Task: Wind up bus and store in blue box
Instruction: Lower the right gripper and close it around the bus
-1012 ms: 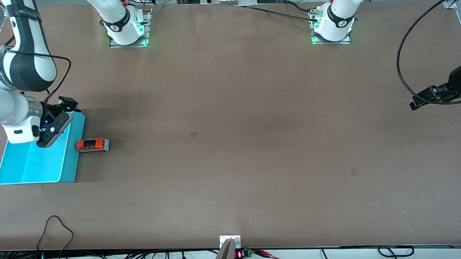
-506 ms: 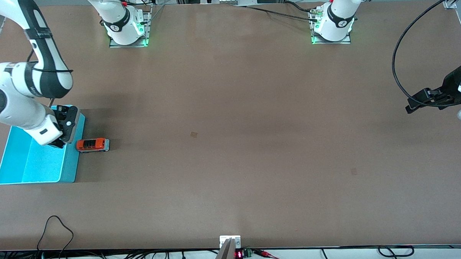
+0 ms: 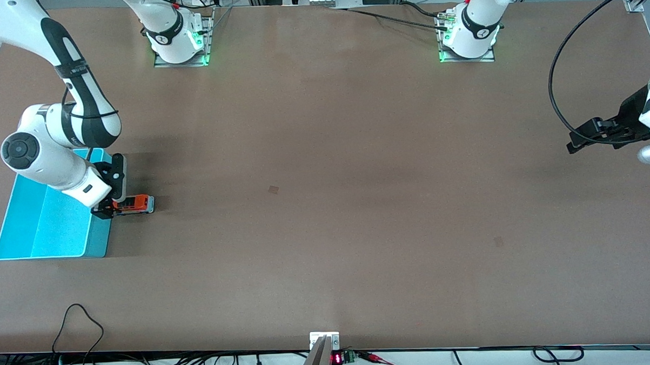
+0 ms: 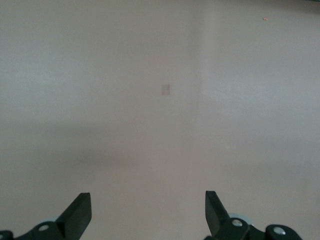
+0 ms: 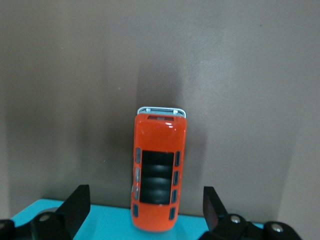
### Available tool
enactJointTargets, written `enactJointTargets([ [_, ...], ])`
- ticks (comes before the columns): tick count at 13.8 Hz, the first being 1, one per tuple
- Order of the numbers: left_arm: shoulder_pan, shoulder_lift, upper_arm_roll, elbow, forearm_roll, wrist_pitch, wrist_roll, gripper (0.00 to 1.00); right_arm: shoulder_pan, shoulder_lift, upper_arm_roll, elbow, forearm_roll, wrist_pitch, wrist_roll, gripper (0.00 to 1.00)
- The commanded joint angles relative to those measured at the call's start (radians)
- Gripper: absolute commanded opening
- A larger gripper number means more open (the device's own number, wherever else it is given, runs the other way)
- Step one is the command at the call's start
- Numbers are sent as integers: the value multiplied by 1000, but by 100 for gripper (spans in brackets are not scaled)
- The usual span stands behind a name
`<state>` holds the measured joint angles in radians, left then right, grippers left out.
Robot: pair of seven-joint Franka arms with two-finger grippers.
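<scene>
Tabletop (image 3: 331, 204): broad, flat, matt brown surface, carrying every item listed below and lying under both tools.

Blue box (image 3: 45, 224): bright turquoise rectangular plastic bin with thin walls, rounded corners and an open top, sitting at the right arm's end of the tabletop. Its long wall is lying directly beneath the right tool, and a strip of its rim (image 5: 100, 220) is showing in the right wrist view between the tool's fingers.

Right tool (image 3: 105, 210): black two-finger tool on a white arm, hanging low over the box wall and the adjoining end of the bus. Its fingers (image 5: 75, 205) are standing wide apart, gripping nothing, with the bus lined up in the gap between them.

Left tool (image 3: 575, 143): black two-finger tool on the arm waiting at the left arm's end, hovering over bare tabletop well apart from the bus and box. Its fingers (image 4: 80, 212) are spread open, holding nothing.

Bus (image 3: 134, 204): small orange-red toy bus with dark roof panels, dark side windows and a white front, resting upright on the tabletop just beside the box wall. In the right wrist view the bus (image 5: 157, 170) is pointing lengthwise away from the right tool, white front outermost.
</scene>
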<state>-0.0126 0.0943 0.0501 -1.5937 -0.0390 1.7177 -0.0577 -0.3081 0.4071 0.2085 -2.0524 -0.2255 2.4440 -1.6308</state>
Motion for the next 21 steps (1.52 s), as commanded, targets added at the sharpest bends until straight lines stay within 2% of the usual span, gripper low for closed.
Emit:
enactJointTargets([
  [1, -4, -7, -3, -5, -4, 0, 9, 100, -39, 42, 19, -3, -17, 42, -24, 100],
  [7, 5, -1, -1, 40, -4, -4, 7, 100, -45, 96, 19, -3, -15, 134, -14, 100],
  [8, 5, -2, -1, 40, -4, -10, 7, 100, -45, 98, 19, -3, -15, 136, -15, 82],
  [9, 5, -2, -1, 38, -2, -39, 9, 100, -43, 95, 20, -3, -15, 135, -6, 47],
  [10, 6, -2, -3, 37, -2, -46, 10, 100, -43, 88, 20, -3, -12, 130, 24, 19],
  [11, 8, -4, -1, 37, -4, -46, 13, 100, -43, 85, 20, -3, -12, 129, 69, 1],
  [13, 8, -4, -3, 37, -5, -41, 15, 100, -45, 72, 20, -2, -9, 97, 185, 0],
  [16, 8, -5, -3, 35, -9, -40, 13, 100, -34, 13, 25, 32, -9, 5, 483, 0],
  [21, 6, -8, -3, 32, -12, -43, 1, 100, -6, -20, 23, 214, 12, -222, 750, 0],
])
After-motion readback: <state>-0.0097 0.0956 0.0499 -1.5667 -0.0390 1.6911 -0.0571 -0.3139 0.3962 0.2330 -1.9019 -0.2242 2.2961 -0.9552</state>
